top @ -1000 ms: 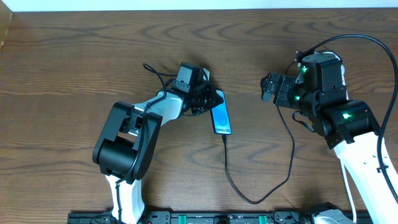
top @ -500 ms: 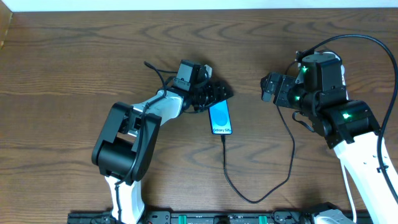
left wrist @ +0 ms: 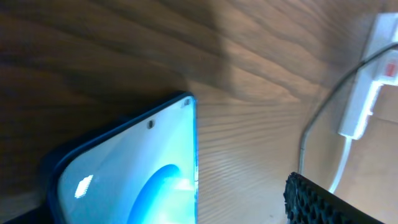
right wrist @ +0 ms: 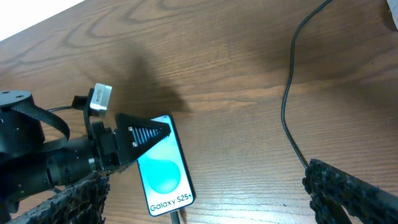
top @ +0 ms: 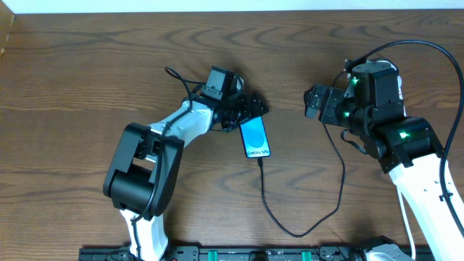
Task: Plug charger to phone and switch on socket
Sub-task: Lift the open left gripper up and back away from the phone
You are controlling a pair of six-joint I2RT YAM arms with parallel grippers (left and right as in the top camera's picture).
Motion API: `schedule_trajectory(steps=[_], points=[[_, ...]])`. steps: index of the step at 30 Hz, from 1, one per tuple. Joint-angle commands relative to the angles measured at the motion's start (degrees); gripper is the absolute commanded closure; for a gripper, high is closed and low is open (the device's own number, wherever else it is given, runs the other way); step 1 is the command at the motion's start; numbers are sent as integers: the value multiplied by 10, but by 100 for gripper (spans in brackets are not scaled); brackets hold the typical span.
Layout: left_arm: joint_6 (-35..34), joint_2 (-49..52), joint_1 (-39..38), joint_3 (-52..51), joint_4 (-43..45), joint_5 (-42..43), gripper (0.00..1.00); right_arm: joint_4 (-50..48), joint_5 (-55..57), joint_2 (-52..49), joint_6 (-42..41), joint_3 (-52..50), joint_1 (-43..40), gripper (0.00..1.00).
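Note:
The phone (top: 255,138) lies flat on the table, its blue screen lit, also seen in the left wrist view (left wrist: 137,180) and the right wrist view (right wrist: 163,167). The charger's black cable (top: 290,230) runs from the phone's lower end, where its plug (right wrist: 176,215) sits, loops forward and rises toward the right arm. My left gripper (top: 248,116) stands open over the phone's top end, jaws either side, not gripping. My right gripper (top: 310,101) hangs open and empty to the right. The socket (left wrist: 387,43), white with a red mark, shows in the left wrist view and partly behind the right arm in the overhead view.
A white block (left wrist: 356,112) hangs off the socket with a white lead (left wrist: 339,168) beside it. The wooden table (top: 87,65) stretches around the arms. The table's front rail (top: 239,254) runs along the near edge.
My left gripper went from shut on the phone's top end to open, letting it go, and drew back slightly up-left. The phone shifted a little left. The right arm stayed still.

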State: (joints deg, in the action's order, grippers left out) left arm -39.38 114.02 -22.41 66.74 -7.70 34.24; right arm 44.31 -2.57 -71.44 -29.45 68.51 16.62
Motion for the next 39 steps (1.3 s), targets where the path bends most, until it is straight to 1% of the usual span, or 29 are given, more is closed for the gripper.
schedule_trajectory(steps=[1, 5, 9, 12, 14, 16, 19, 21, 23, 25, 28, 33, 39], points=[[14, 30, 1, -22, -56, -143, 12, 0, 5, 3, 8, 3, -3, 1], [17, 30, 1, -22, -83, -174, 12, 0, 5, 3, 9, 3, -3, 1], [25, 30, 4, -22, -88, -174, 12, 1, 5, 3, 8, 3, -3, 1], [38, 26, 10, -18, -95, -174, 12, 1, 5, 3, 9, 3, -3, 1], [67, 12, 24, -8, -120, -174, 12, 3, 6, 3, 9, 3, -3, 1], [96, -17, 43, 4, -153, -180, 11, 3, 6, 3, 8, 3, -3, 1], [101, -60, 64, 21, -208, -229, 12, 3, 10, 3, 9, 3, -3, 1], [121, -96, 78, 37, -246, -247, 12, 2, 10, 3, 9, 3, -3, 1], [161, -160, 95, 53, -288, -249, 12, -1, 12, 3, 8, 2, -3, 1], [178, -207, 102, 56, -308, -249, 12, -2, 18, 3, 8, 2, -3, 1], [180, -281, 109, 56, -324, -249, 12, -1, 22, 3, 8, 2, -3, 1], [179, -378, 109, 56, -326, -249, 12, 4, 22, 3, 8, 1, -3, 1], [179, -430, 109, 56, -326, -249, 12, 10, 22, 3, 8, 1, -3, 1]])
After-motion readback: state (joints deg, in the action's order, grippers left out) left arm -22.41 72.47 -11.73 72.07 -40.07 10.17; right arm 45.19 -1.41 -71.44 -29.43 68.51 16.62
